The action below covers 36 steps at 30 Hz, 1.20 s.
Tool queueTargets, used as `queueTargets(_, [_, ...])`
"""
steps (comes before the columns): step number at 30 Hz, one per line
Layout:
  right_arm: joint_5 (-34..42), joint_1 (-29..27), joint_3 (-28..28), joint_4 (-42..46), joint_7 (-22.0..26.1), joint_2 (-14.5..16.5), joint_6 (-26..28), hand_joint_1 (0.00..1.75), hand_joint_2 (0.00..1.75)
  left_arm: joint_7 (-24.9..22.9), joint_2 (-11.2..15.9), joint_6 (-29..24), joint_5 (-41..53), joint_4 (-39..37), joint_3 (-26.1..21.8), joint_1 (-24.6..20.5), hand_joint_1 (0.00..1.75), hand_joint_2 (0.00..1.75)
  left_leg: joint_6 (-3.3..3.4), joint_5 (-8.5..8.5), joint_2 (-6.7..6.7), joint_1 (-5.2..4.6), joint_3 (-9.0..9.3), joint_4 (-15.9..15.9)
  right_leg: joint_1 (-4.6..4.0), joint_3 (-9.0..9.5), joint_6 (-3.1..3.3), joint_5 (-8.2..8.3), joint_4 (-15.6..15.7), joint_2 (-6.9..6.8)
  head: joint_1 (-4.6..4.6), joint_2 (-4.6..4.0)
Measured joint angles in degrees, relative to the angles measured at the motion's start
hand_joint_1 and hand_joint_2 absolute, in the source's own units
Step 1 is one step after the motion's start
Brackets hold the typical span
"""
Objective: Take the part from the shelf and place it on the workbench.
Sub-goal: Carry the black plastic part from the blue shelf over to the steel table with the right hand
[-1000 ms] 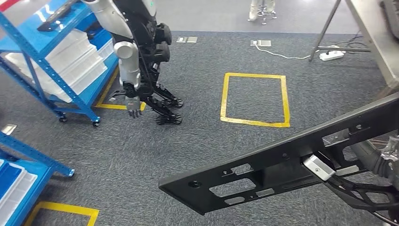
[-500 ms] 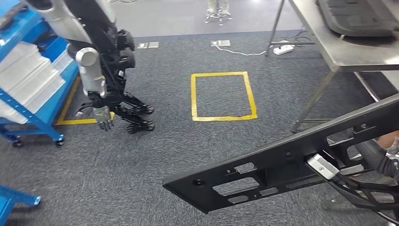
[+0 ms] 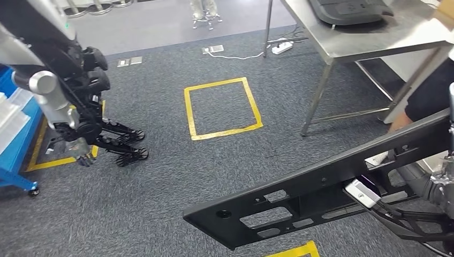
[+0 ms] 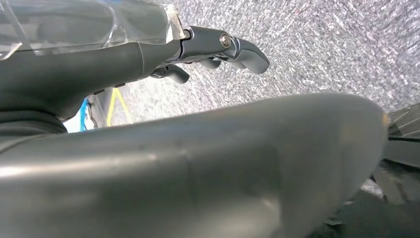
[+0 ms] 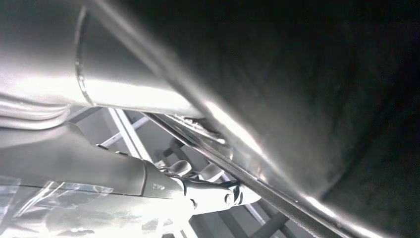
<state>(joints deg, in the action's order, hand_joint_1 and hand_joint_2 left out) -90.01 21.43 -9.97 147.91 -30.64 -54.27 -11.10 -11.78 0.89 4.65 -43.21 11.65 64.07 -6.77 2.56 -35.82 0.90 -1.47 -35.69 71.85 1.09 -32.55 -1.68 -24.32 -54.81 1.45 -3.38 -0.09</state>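
The part (image 3: 321,179) is a long black frame with cut-outs, and it slants across the lower right of the head view above the carpet. My right hand (image 3: 434,187) grips it at its right end; in the right wrist view the fingers (image 5: 213,192) lie under the part's dark face (image 5: 317,99). The steel workbench (image 3: 375,43) stands at the upper right, apart from the part. In the left wrist view my left hand (image 4: 198,163) hangs over the carpet, its fingers (image 4: 242,49) stretched out with nothing in them.
Another black part (image 3: 348,9) lies on the workbench. Another humanoid robot (image 3: 69,107) stands at the left beside a blue shelf (image 3: 13,139). A yellow tape rectangle (image 3: 222,110) marks the carpet. A person (image 3: 431,91) stands at the right edge, and a power strip (image 3: 281,47) lies under the bench.
The camera has swung to the right: shelf, other robot and yellow rectangle slid left in the picture, and more of the workbench has come in. The part stays held in the same spot.
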Motion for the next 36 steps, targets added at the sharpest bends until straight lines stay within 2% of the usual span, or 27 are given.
queueTargets(1, [0.0,-0.09,0.01,0.0,0.01,0.01,-0.01,0.0,0.0,0.02,-0.01,0.01,0.0,0.0,0.01,0.08,0.0,0.0,0.14,0.63,-0.23,0.02,0.02,-0.01,-0.04,-0.09,0.05,0.13,0.0,0.75,0.01,0.0])
queueTargets(2, [0.0,-0.18,0.03,0.0,0.02,0.02,-0.01,0.0,0.0,0.07,-0.01,0.01,0.0,0.0,0.01,0.1,0.0,0.0,0.42,2.33,-0.61,-0.01,1.18,-2.52,-0.07,-0.14,0.05,0.25,0.0,1.53,0.01,0.0])
queueTargets(3, [0.0,-0.23,0.07,0.0,0.03,0.03,-0.02,0.0,0.0,0.16,-0.01,0.01,0.0,0.0,0.01,0.06,0.0,0.0,0.81,4.65,-1.39,-0.07,3.21,-6.84,-0.07,-0.16,0.01,0.39,0.02,2.28,0.0,0.0])
queueTargets(4, [0.0,-0.25,0.13,0.01,0.05,0.04,-0.02,0.0,0.0,0.33,-0.01,0.01,0.0,0.0,0.01,-0.02,0.0,0.0,1.25,6.69,-2.85,-0.15,5.39,-11.58,-0.07,-0.23,-0.07,0.53,0.01,2.97,0.0,0.0])
queueTargets(6, [0.0,-0.33,0.31,0.02,0.1,0.12,-0.03,0.0,0.0,0.78,-0.01,0.01,0.0,0.0,0.0,-0.14,0.0,0.0,1.76,8.96,-4.91,-0.33,8.15,-17.73,0.05,-0.56,-0.47,0.89,-0.01,4.25,0.0,0.0])
queueTargets(7, [0.0,-0.39,0.39,0.02,0.14,0.18,-0.04,0.0,0.0,0.95,-0.01,0.01,0.01,0.0,0.0,-0.16,0.0,0.0,1.85,9.1,-5.16,-0.43,8.47,-18.6,0.18,-0.75,-0.77,1.11,0.01,4.86,0.01,0.0])
queueTargets(9, [0.0,-0.53,0.6,0.02,0.22,0.26,-0.05,0.0,0.0,1.06,-0.04,0.01,0.02,0.0,0.01,-0.19,0.0,0.0,2.06,9.63,-3.82,-0.47,8.52,-19.14,0.39,-1.12,-1.42,1.45,0.05,5.51,0.02,0.0])
queueTargets(11, [0.0,-0.63,0.84,0.03,0.26,0.28,-0.05,0.0,0.0,1.09,-0.1,0.01,0.01,0.0,0.0,-0.34,0.0,0.0,2.41,10.47,-2.4,-0.33,8.5,-20.01,0.12,-2.27,-1.75,-0.38,-2.15,3.24,0.13,0.0])
queueTargets(13, [0.0,-0.71,0.94,0.04,0.31,0.35,-0.05,0.0,0.0,1.13,-0.14,-0.37,0.0,0.0,-0.01,-0.31,0.0,0.0,2.6,10.88,-1.08,-0.28,8.24,-20.36,-0.14,-4.94,-1.92,-4.74,-8.8,0.2,0.27,0.0])
queueTargets(14, [0.0,-0.75,0.93,0.03,0.33,0.4,-0.05,0.0,0.0,1.14,-0.14,-0.55,0.0,0.0,-0.01,-0.19,0.0,0.0,2.63,10.92,-0.37,-0.28,8.08,-20.34,-0.07,-6.38,-2.08,-6.7,-12.73,-0.33,0.28,0.0])
queueTargets(15, [0.0,-0.8,0.92,0.03,0.37,0.46,-0.05,0.0,0.0,1.14,-0.15,-0.73,0.0,0.0,-0.01,-0.05,0.0,0.0,2.61,10.94,0.39,-0.28,7.95,-20.32,0.0,-7.2,-2.28,-7.77,-15.48,-0.57,0.29,0.0])
queueTargets(16, [0.0,-0.83,0.92,0.02,0.38,0.51,-0.05,0.0,0.0,1.14,-0.16,-0.72,0.0,0.0,-0.01,0.04,0.0,0.0,2.58,10.96,1.19,-0.23,7.86,-20.28,0.1,-7.01,-2.51,-7.76,-16.2,-0.76,0.29,0.0])
queueTargets(17, [0.0,-0.84,0.92,0.03,0.42,0.52,-0.04,0.0,0.0,1.15,-0.19,-0.69,0.0,0.0,-0.01,0.08,0.0,0.0,2.52,10.95,1.97,-0.16,7.81,-20.23,0.21,-5.66,-2.74,-6.71,-14.56,-1.08,0.29,0.0])
queueTargets(18, [0.0,-0.84,0.92,0.03,0.47,0.52,-0.03,0.0,0.0,1.2,-0.24,-0.68,-0.01,0.0,-0.01,0.07,0.0,0.0,2.39,10.88,2.72,-0.06,7.81,-20.11,0.34,-3.32,-3.0,-4.97,-10.88,-1.72,0.29,0.0])
queueTargets(19, [0.0,-0.84,0.93,0.03,0.54,0.53,-0.02,0.0,0.0,1.29,-0.27,-0.67,-0.01,0.0,-0.01,0.01,0.0,0.0,2.15,10.73,3.4,-0.1,7.79,-19.87,0.4,-0.73,-3.31,-3.49,-6.41,-3.07,0.29,0.0])
queueTargets(21, [0.0,-0.76,0.96,0.03,0.68,0.55,0.02,0.0,0.0,1.66,-0.28,-0.67,-0.05,0.0,-0.01,-0.14,0.0,0.0,1.6,10.3,4.57,-0.36,7.62,-19.19,0.27,2.43,-3.01,-1.8,-0.35,-4.88,0.26,0.0])
queueTargets(22, [0.0,-0.73,0.98,0.03,0.73,0.6,0.03,0.0,0.0,1.85,-0.26,-0.67,-0.09,0.0,-0.01,-0.18,0.0,0.0,1.39,10.15,5.12,-0.53,7.52,-18.91,0.14,2.72,-2.64,-1.73,0.6,-5.1,0.24,0.0])
queueTargets(24, [0.01,-0.69,1.01,0.04,0.78,0.68,0.02,0.0,0.0,2.11,-0.25,-0.67,-0.16,0.0,-0.01,-0.22,0.0,0.0,1.18,9.96,6.11,-0.54,7.39,-18.6,0.14,2.32,-1.73,-1.46,0.53,-3.76,0.17,0.0])
queueTargets(25, [0.02,-0.65,1.04,0.04,0.82,0.71,-0.01,0.0,0.0,2.19,-0.28,-0.67,-0.16,0.0,0.0,-0.25,0.0,0.0,0.95,9.44,5.65,-0.4,7.18,-18.0,0.2,2.16,-1.46,-1.32,0.53,-3.18,0.16,0.0])
queueTargets(26, [0.07,-0.62,1.11,0.04,0.89,0.72,-0.09,0.0,0.0,2.32,-0.33,-0.67,-0.11,0.0,0.0,-0.29,0.0,0.0,0.63,8.26,4.46,-0.16,6.54,-16.34,0.27,2.02,-1.17,-1.14,0.56,-2.64,0.16,0.0])
queueTargets(28, [0.34,-0.44,1.33,0.04,1.18,0.72,-0.43,0.0,0.0,2.58,-0.44,-0.67,-0.01,0.0,0.01,-0.3,0.0,0.0,-0.05,4.34,1.27,0.38,3.58,-9.28,0.32,1.72,-0.71,-0.86,0.58,-1.57,0.14,0.0])
queueTargets(30, [0.66,-0.17,1.46,0.04,1.54,0.73,-0.87,0.0,0.0,2.81,-0.55,-0.67,0.1,0.0,0.01,-0.15,0.0,0.0,-0.29,1.36,0.03,0.66,0.18,-1.58,0.25,1.48,-0.46,-0.68,0.57,-0.32,0.14,0.0])
queueTargets(31, [0.79,-0.01,1.46,0.04,1.69,0.73,-1.1,0.0,0.0,2.89,-0.63,-0.67,0.19,0.0,0.02,-0.03,0.0,0.0,-0.21,1.37,-0.15,0.7,-0.47,-0.21,0.21,1.44,-0.4,-0.62,0.57,0.39,0.14,0.0])
queueTargets(32, [0.92,0.15,1.46,0.04,1.8,0.74,-1.34,0.0,0.0,2.93,-0.69,-0.67,0.27,0.0,0.02,0.04,0.0,0.0,-0.02,2.52,-0.39,0.7,-0.04,-1.26,0.18,1.41,-0.37,-0.56,0.57,1.15,0.15,0.0])
queueTargets(33, [1.04,0.37,1.46,0.04,1.89,0.74,-1.61,0.0,0.0,2.97,-0.74,-0.67,0.34,0.0,0.03,0.06,0.0,0.0,0.27,4.58,-0.93,0.68,1.41,-4.59,0.18,1.42,-0.39,-0.48,0.57,1.94,0.15,0.0])
queueTargets(35, [1.15,0.89,1.46,0.04,1.95,0.74,-2.03,0.0,0.0,3.06,-0.77,-0.67,0.41,0.0,0.04,-0.01,0.0,0.0,0.94,8.73,-3.91,0.65,5.15,-13.26,0.26,1.28,-0.59,-0.28,0.57,3.34,0.14,0.0])
queueTargets(36, [1.15,1.1,1.45,0.04,1.95,0.74,-2.19,0.0,0.0,3.14,-0.78,-0.67,0.42,0.0,0.05,-0.04,0.0,0.0,1.14,9.86,-5.3,0.63,6.4,-16.34,0.36,1.07,-0.8,-0.14,0.56,4.0,0.14,0.0])
